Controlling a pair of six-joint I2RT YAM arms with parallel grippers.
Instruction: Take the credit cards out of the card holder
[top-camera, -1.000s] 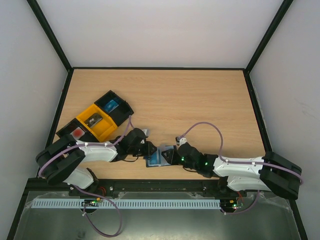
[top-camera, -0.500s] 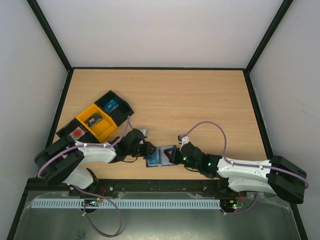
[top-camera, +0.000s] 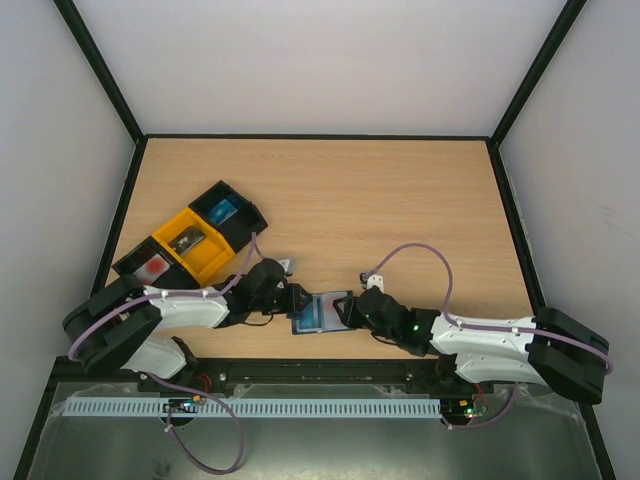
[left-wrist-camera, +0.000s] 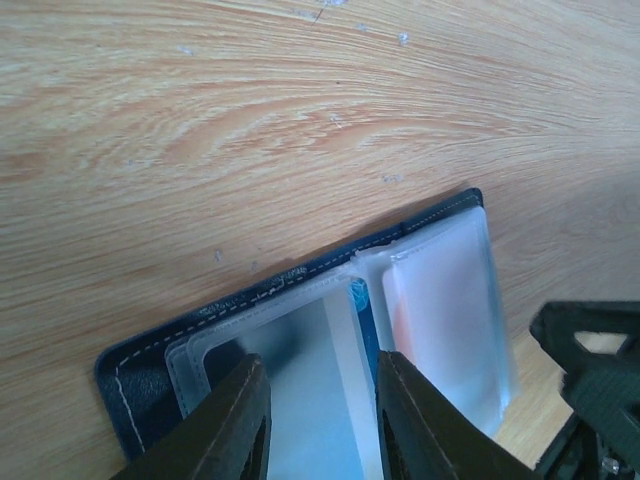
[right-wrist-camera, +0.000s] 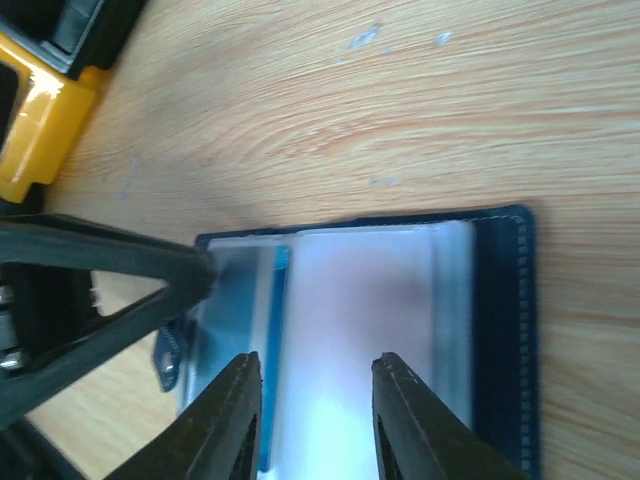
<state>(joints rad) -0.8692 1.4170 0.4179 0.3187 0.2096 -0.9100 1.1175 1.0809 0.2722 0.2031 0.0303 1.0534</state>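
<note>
card holder (top-camera: 318, 313) with blue credit card (left-wrist-camera: 305, 400) between left gripper (left-wrist-camera: 320, 365), right gripper (right-wrist-camera: 318, 362)

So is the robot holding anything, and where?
Nothing, it seems. The left gripper and right gripper sit over the open card holder, jaws apart; the blue card lies inside it.

A light wooden table (top-camera: 400, 200) sits enclosed by plain white walls (top-camera: 320, 60) and black framing (top-camera: 100, 68).

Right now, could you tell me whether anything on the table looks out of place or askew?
Nothing is spilled or damaged. The card holder lies open and slightly askew, and the row of tray boxes sits diagonally at the left.
</note>
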